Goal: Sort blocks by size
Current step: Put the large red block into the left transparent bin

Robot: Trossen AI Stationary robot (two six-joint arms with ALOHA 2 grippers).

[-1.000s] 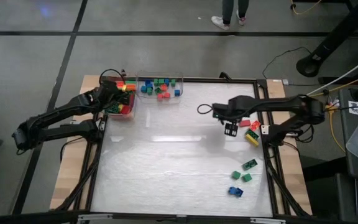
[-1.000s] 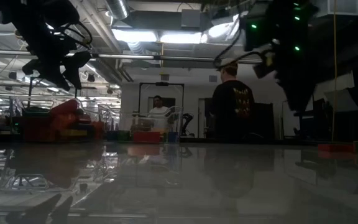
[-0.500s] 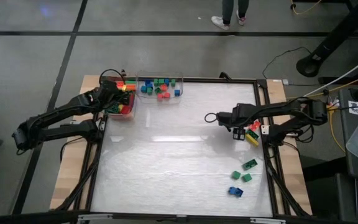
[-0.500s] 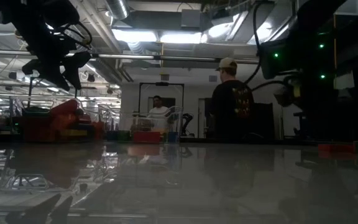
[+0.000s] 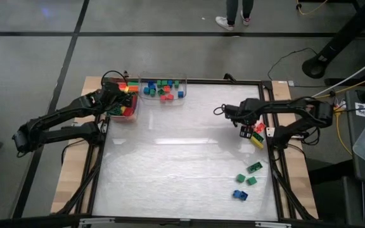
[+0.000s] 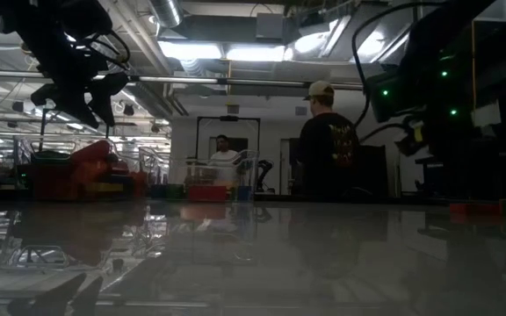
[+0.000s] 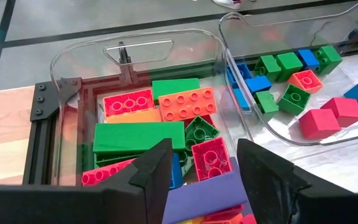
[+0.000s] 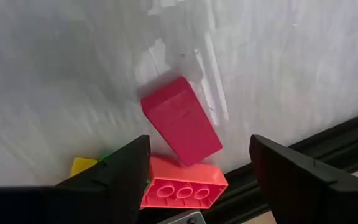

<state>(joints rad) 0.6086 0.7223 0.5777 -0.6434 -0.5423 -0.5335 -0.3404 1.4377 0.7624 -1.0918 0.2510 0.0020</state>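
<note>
Glossy pale tabletop [image 5: 176, 164], grey floor beyond. Right pincer [image 8: 194, 162] open above smooth red rectangular plastic brick [image 8: 180, 121]; left pincer [image 7: 201, 165] open over clear bin [image 7: 73, 62].

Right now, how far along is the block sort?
Mostly done: long blocks fill the left bin, short ones the clear bin beside it. In hand: the open right gripper hangs over a red block at the table's right edge; the left gripper hovers open above its bin. Left: the loose blocks by that edge.
</note>
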